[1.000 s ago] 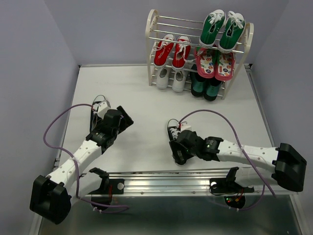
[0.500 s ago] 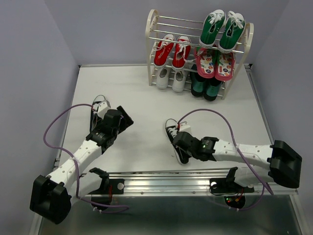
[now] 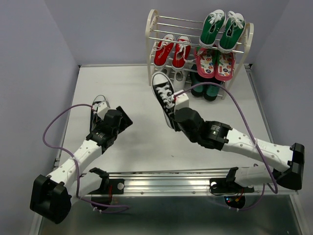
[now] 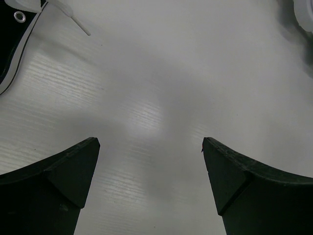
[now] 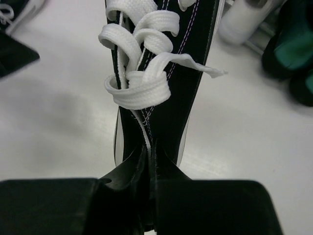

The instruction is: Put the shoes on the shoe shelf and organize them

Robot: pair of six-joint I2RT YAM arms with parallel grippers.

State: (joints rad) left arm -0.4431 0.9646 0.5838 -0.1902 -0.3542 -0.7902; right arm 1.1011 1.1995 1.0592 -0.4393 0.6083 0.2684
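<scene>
My right gripper (image 3: 176,116) (image 5: 150,157) is shut on the heel end of a black sneaker (image 3: 163,93) (image 5: 161,88) with white laces. It holds the sneaker off the table, toe toward the shoe shelf (image 3: 151,34). The red pair (image 3: 172,51) sits on the shelf's middle tier at the left. Below it stands the white pair (image 3: 177,78) (image 5: 244,22), partly hidden by the held sneaker. My left gripper (image 3: 122,120) (image 4: 150,147) hangs open over bare table. A second black sneaker (image 4: 11,44) (image 5: 12,11) lies beside it, mostly hidden.
Green sneakers (image 3: 222,29) occupy the shelf's top tier at the right, with pink patterned shoes (image 3: 215,63) and dark green boots (image 3: 205,87) below them. The top tier's left half holds nothing. Grey walls close in the table (image 3: 122,88) at the back and both sides.
My right gripper shut on the black sneaker and lifted it from the near table toward the shelf. The left arm has not moved.
</scene>
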